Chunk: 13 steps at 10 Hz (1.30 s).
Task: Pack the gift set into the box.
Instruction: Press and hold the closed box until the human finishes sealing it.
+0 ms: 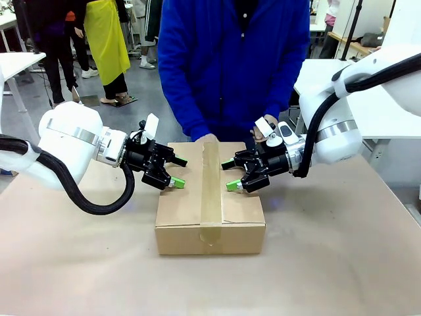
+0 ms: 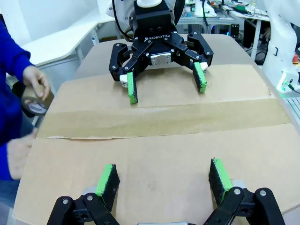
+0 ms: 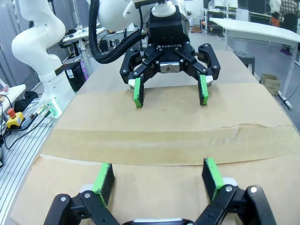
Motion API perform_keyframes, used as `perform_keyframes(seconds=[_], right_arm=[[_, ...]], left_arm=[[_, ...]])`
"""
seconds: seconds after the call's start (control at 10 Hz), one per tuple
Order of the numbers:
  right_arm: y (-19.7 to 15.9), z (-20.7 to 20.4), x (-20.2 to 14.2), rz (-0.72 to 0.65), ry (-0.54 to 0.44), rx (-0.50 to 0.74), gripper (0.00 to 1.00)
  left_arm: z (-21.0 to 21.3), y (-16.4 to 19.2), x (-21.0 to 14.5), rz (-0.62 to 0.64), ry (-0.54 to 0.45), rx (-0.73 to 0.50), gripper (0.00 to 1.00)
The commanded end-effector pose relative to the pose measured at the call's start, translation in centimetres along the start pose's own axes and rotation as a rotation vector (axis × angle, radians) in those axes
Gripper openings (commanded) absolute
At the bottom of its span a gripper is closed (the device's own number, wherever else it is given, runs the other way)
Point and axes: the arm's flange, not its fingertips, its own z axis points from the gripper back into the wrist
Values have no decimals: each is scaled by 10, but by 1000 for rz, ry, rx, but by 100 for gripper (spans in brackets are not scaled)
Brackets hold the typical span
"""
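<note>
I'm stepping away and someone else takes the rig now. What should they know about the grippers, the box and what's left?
Left gripper: open, fingers on the box's left top flap.
Right gripper: open, on the right flap, facing the left one.
Box: mid-table, flaps closed, a strip of tape along the centre seam and down the near face. The gift set can't be seen.
Person: at the far end, holding a tape roll, other hand on the far edge.
Done: box shut, seam taped.
Left: probably only releasing the flaps; the far end can't be checked.
</note>
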Motion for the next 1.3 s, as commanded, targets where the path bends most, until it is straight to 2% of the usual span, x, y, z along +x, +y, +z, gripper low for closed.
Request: perform_keyframes(seconds=[0.0, 0.4, 0.5, 0.6, 0.8, 0.9, 1.1, 1.2], right_arm=[[0, 0, -3, -7, 1, -8, 100], [0, 0, 0, 0, 0, 0, 100], [18, 15, 38, 177, -77, 44, 100], [27, 64, 51, 161, -123, -27, 100], [66, 154, 35, 139, -227, -215, 100], [92, 193, 12, 104, -244, -324, 100], [125, 242, -42, -5, -296, -577, 100], [118, 240, -58, -64, -260, -684, 100]], left_arm=[[-2, -1, -3, 5, 1, 2, 100], [0, 0, 0, 0, 0, 0, 100], [38, -23, 36, -165, -184, -53, 100], [81, -38, 51, -222, -309, -61, 100], [141, -73, 35, -286, -353, 63, 100], [165, -90, 9, -286, -336, 132, 100], [192, -110, -48, -245, -342, 176, 100], [191, -104, -58, -138, -364, 218, 100]])
